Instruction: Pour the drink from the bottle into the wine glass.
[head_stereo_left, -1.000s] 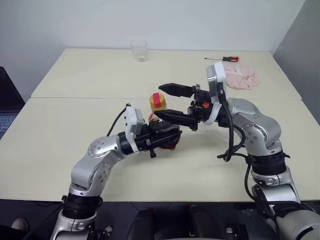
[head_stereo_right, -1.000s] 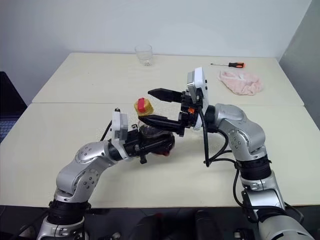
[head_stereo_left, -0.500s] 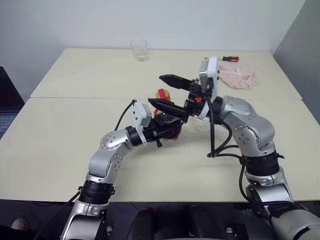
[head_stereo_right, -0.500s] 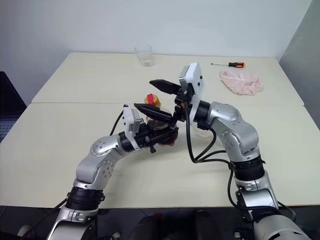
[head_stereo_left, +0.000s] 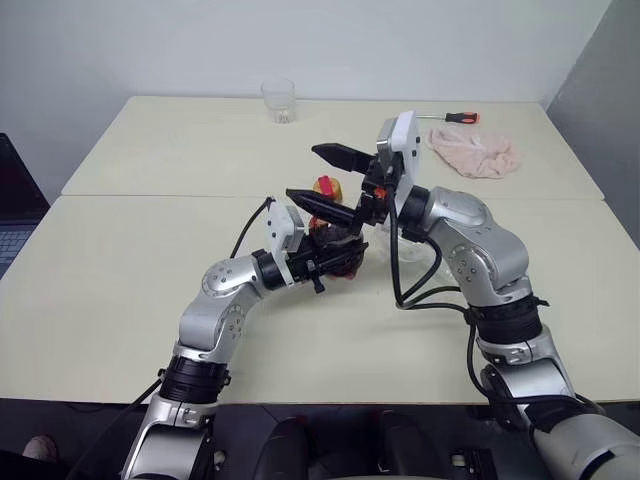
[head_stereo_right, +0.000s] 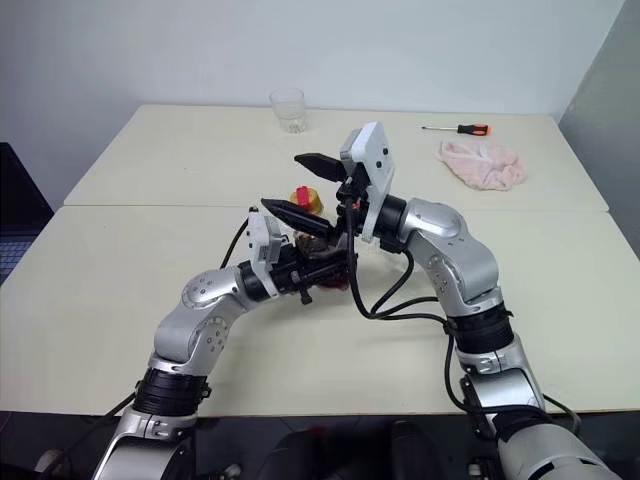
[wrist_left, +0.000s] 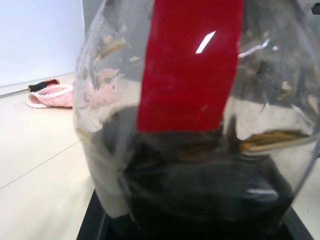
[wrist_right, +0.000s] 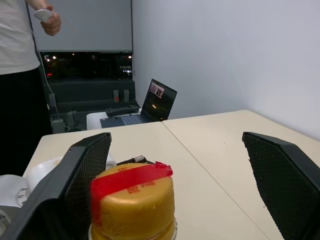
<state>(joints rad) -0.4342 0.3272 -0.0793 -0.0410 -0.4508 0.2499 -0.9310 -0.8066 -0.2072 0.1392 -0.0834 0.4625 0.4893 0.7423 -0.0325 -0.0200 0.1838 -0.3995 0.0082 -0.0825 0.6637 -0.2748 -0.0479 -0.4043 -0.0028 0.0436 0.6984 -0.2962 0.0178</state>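
Note:
My left gripper (head_stereo_left: 333, 264) is shut on the body of the small clear bottle (head_stereo_left: 338, 248) and holds it upright above the table. Dark drink (wrist_left: 200, 195) fills the bottle's lower part, under a red label strip (wrist_left: 192, 65). My right gripper (head_stereo_left: 304, 173) is open, reaching in from the right, with one finger on each side of the yellow-orange cap (wrist_right: 134, 200), which sits close to one of its fingers (wrist_right: 82, 170). The wine glass is mostly hidden behind my right forearm; a clear bit (head_stereo_left: 402, 250) shows near the table.
A short clear tumbler (head_stereo_left: 279, 101) stands at the far edge. A screwdriver (head_stereo_left: 445, 118) and a pink cloth (head_stereo_left: 475, 153) lie at the back right. A laptop (head_stereo_left: 15, 210) sits at the left edge. A person (wrist_right: 22, 75) stands off the table's near left corner.
My left arm has pushed the bottle forward a little. My right gripper has swung left, so its open fingers now flank the cap.

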